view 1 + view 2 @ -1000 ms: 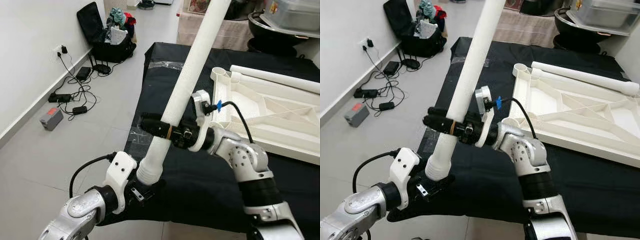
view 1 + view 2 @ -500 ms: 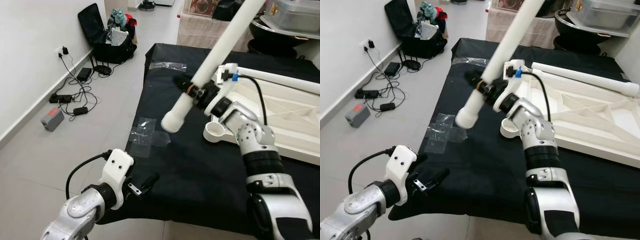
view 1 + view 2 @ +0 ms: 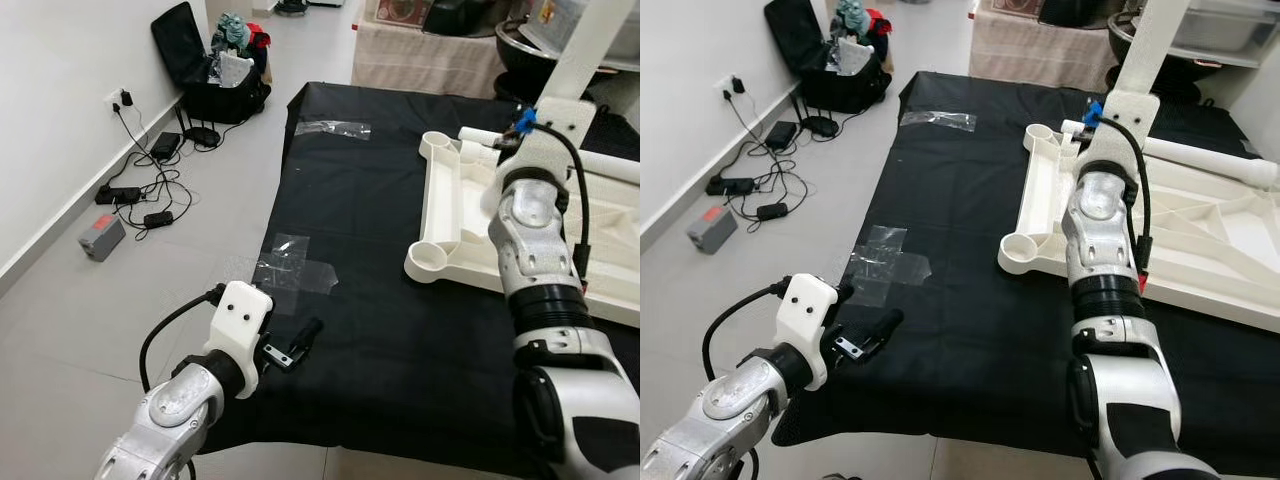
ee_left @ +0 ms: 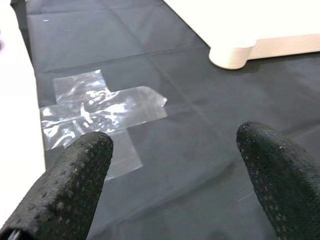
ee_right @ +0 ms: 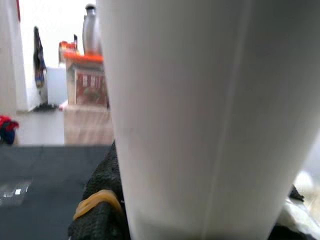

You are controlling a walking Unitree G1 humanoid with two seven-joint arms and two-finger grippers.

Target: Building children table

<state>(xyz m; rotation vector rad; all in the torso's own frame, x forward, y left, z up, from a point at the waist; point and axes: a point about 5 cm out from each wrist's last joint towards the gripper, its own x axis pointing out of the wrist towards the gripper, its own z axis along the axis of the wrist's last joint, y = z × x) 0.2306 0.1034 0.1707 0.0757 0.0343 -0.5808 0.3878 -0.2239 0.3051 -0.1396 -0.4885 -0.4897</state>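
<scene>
A white tabletop (image 3: 455, 205) lies upside down on the black-covered table, with round leg sockets (image 3: 432, 262) at its corners. My right arm (image 3: 530, 200) reaches over its left end, and my right gripper (image 5: 200, 210) is shut on a thick white table leg (image 3: 592, 48) that rises steeply out of the top of the picture. One black finger (image 5: 100, 210) with a yellow band presses the leg's side. A second white leg (image 3: 1210, 160) lies along the tabletop's far edge. My left gripper (image 4: 175, 145) hovers open and empty over the table's front left corner.
A patch of clear tape (image 3: 292, 265) sticks to the black cloth (image 3: 370, 330) ahead of my left gripper. To the left the table ends and the floor holds cables (image 3: 150, 190), a grey box (image 3: 102, 237) and an open black bag (image 3: 205, 70). Pots and a covered bench stand behind.
My right arm has swung the leg from over the table's front left up and to the right, above the tabletop. The leg's end has left my left gripper, which stays low.
</scene>
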